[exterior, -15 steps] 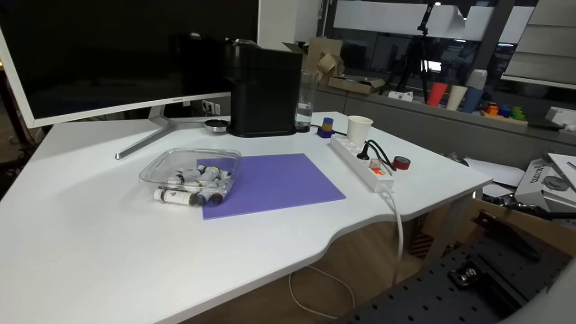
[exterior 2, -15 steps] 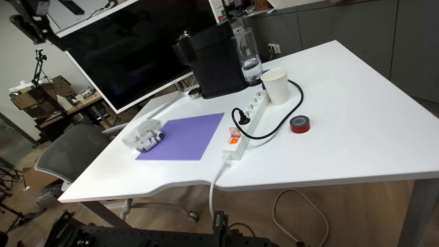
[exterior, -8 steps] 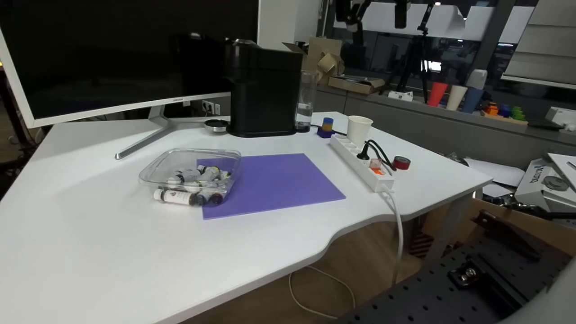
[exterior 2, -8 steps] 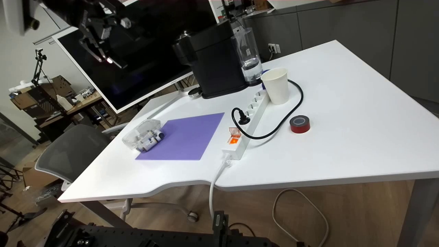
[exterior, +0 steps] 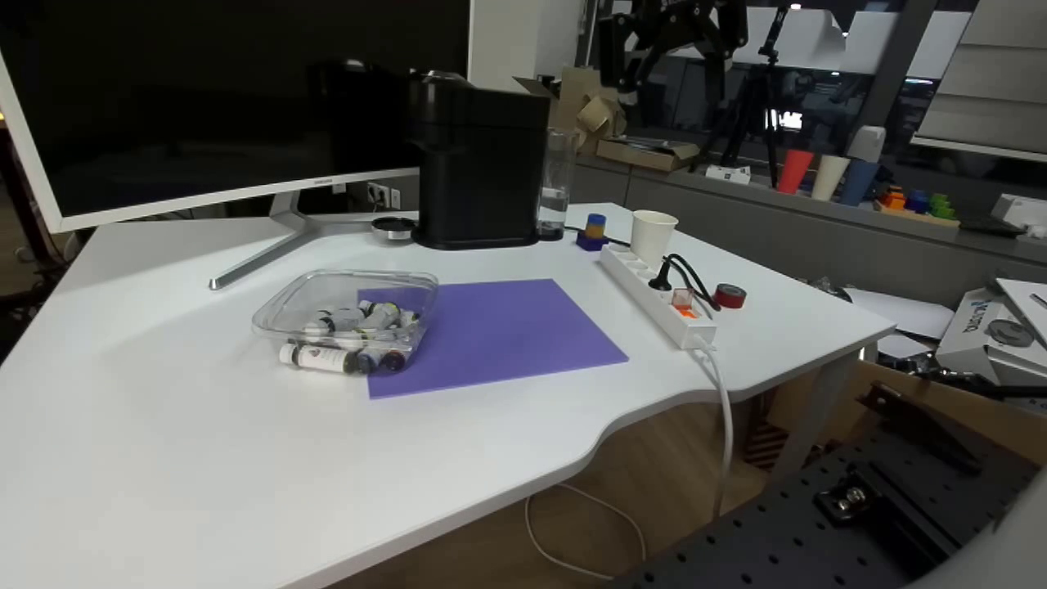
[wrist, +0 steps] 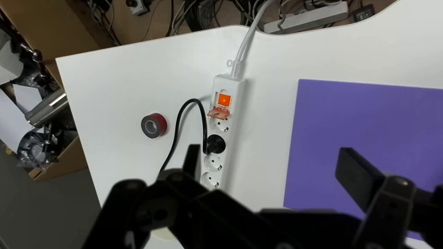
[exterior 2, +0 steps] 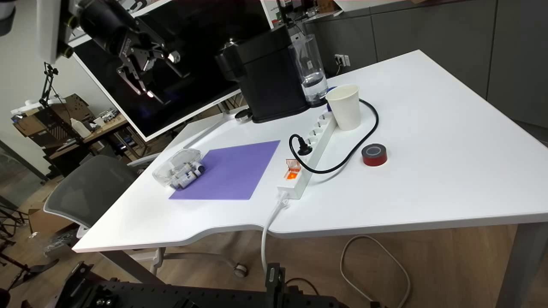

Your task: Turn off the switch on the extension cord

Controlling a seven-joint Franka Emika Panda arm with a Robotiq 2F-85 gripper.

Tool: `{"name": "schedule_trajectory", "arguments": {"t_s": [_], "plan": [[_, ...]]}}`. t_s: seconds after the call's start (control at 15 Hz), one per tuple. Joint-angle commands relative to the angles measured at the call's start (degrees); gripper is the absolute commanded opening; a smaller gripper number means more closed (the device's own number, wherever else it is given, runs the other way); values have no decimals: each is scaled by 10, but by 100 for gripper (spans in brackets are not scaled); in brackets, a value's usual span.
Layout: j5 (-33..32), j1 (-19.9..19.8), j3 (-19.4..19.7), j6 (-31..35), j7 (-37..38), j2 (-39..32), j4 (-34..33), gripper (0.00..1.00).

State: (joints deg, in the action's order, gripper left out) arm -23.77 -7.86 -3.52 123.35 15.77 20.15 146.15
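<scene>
The tool (exterior 2: 176,90) hangs well above the level of the extension cord (wrist: 231,133), its black fingers (wrist: 360,178) spread wide and pointing down. In the wrist view one finger shows just beside the extension cord, the other well apart from it. Behind the tool, the black wrist (exterior 2: 102,25) and white arm (exterior 2: 48,30) reach up, away from the extension cord.

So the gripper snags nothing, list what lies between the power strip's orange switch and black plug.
Between switch and plug, the wrist view shows a flipped-open translucent red cover, then one unused Schuko socket it partly hides.
</scene>
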Motion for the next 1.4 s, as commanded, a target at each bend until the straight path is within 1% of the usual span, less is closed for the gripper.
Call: {"name": "schedule_trajectory", "arguments": {"t_s": [0.0,0.27,0.33,0.4,0.6,0.8,0.93,1.0,1.13,1.33], "plan": [[-2,3,6,16,20,1,13,100],[9,-7,21,47,23,-28,32,100],[12,-9,27,57,21,-36,37,88],[13,-12,33,68,19,-44,42,74],[3,-24,50,118,16,-67,59,53],[-16,-40,72,197,-10,-103,71,31],[-1,-45,91,246,-43,-127,74,19],[11,-48,102,271,-63,-141,73,11],[34,-53,123,310,-100,-170,68,0],[96,-58,149,347,-168,-208,57,0]]}}
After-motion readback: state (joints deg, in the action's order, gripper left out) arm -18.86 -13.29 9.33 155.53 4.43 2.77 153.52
